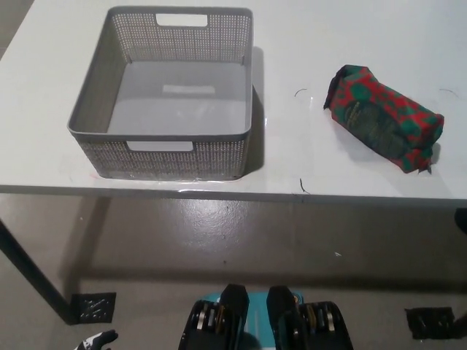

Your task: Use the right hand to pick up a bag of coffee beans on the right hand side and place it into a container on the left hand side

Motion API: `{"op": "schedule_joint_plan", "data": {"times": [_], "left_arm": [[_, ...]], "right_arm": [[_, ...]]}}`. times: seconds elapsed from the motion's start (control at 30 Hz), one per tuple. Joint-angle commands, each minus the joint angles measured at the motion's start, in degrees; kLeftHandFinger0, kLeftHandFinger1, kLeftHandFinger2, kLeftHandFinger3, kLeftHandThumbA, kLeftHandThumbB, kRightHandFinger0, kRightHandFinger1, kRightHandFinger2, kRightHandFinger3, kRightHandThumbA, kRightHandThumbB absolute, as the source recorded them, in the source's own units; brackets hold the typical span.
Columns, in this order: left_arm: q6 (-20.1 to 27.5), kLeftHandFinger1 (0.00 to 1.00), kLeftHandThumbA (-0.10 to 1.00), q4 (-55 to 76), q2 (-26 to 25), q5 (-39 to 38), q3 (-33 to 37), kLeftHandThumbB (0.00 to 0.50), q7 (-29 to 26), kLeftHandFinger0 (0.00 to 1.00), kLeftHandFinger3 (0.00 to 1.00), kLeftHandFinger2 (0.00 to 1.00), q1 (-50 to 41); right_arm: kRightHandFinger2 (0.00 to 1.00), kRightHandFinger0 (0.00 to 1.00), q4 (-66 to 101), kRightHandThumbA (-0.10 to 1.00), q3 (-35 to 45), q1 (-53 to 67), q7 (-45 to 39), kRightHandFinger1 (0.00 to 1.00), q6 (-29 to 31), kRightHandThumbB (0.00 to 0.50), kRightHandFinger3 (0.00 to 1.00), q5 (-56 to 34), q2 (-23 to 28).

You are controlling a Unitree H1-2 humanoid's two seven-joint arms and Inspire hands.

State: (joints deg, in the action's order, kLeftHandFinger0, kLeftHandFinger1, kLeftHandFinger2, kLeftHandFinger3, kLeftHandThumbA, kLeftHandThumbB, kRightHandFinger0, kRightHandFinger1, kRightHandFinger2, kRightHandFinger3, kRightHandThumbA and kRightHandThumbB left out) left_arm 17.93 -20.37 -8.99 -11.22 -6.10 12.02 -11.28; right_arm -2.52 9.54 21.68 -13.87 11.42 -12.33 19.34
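1. Coffee bean bag (384, 119): there it is on your right, lying on its side on the white table (306, 44), red and green checked wrapping with a dark label facing up.
2. You can see it sits at an angle, one end pointing up-left toward the table's middle, the other down-right near the front edge.
3. Over on your left stands the grey container (169, 95), a perforated basket with a slot handle in the far wall and another in the near wall.
4. Look inside: the basket's floor shows bare grey, with a pale glint of reflected light on it.
5. Bag and basket are well apart, open table top between them, with a few thin dark marks on that stretch.
6. The basket's near wall stands just behind the table's front edge.
7. Your left hand (95, 341) barely peeks in at the bottom left corner, white with dark trim, low over the floor; you cannot tell from this sliver whether it is released or clenched.
8. Your right hand does not clearly show; only a dark sliver sits at the right edge below the table, too little to identify.
9. Below the table you see grey floor (219, 233), a black table leg (29, 273) running diagonally at left, and dark floor plates at left and right.
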Motion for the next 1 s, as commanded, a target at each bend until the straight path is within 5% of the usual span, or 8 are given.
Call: {"op": "schedule_joint_plan", "data": {"times": [0.0, 0.17, 0.4, 0.63, 0.97], "left_arm": [[3.3, 0.62, 0.75, 0.5, -0.3, -1.5, -0.5, 0.478, 1.2, 1.0, 0.73, 0.81, -0.3], [4.0, 0.63, 0.77, 0.2, -0.1, -1.4, -0.7, 0.471, 0.9, 1.0, 0.75, 0.81, -0.8], [3.4, 0.64, 0.77, 0.9, -0.8, -1.7, -0.9, 0.473, 1.2, 1.0, 0.77, 0.8, -1.4], [2.4, 0.65, 0.79, 2.4, -0.8, -1.2, -0.8, 0.441, 0.8, 1.0, 0.79, 0.84, -2.6], [1.3, 0.64, 0.76, 2.8, -0.8, -2.0, -0.8, 0.482, 1.1, 1.0, 0.76, 0.8, -2.3]], "right_arm": [[1.0, 1.0, 0.0, 1.0, 0.3, -0.6, -1.3, 1.0, 6.9, 0.0, 1.0, 1.5, 1.5], [1.0, 1.0, 2.8, 1.0, 1.4, -0.9, 4.6, 1.0, 13.4, 0.0, 1.0, 15.1, 2.1], [1.0, 1.0, 14.9, 0.78, 5.4, -2.4, 4.4, 1.0, 8.7, 0.009, 1.0, 15.4, 4.5], [1.0, 1.0, 23.1, 0.84, 8.9, -7.2, 3.0, 1.0, 1.8, 0.165, 1.0, 15.8, 11.2], [1.0, 1.0, 29.9, 0.6, 12.8, -17.2, 0.1, 1.0, -9.7, 0.301, 1.0, 9.6, 22.4]]}}
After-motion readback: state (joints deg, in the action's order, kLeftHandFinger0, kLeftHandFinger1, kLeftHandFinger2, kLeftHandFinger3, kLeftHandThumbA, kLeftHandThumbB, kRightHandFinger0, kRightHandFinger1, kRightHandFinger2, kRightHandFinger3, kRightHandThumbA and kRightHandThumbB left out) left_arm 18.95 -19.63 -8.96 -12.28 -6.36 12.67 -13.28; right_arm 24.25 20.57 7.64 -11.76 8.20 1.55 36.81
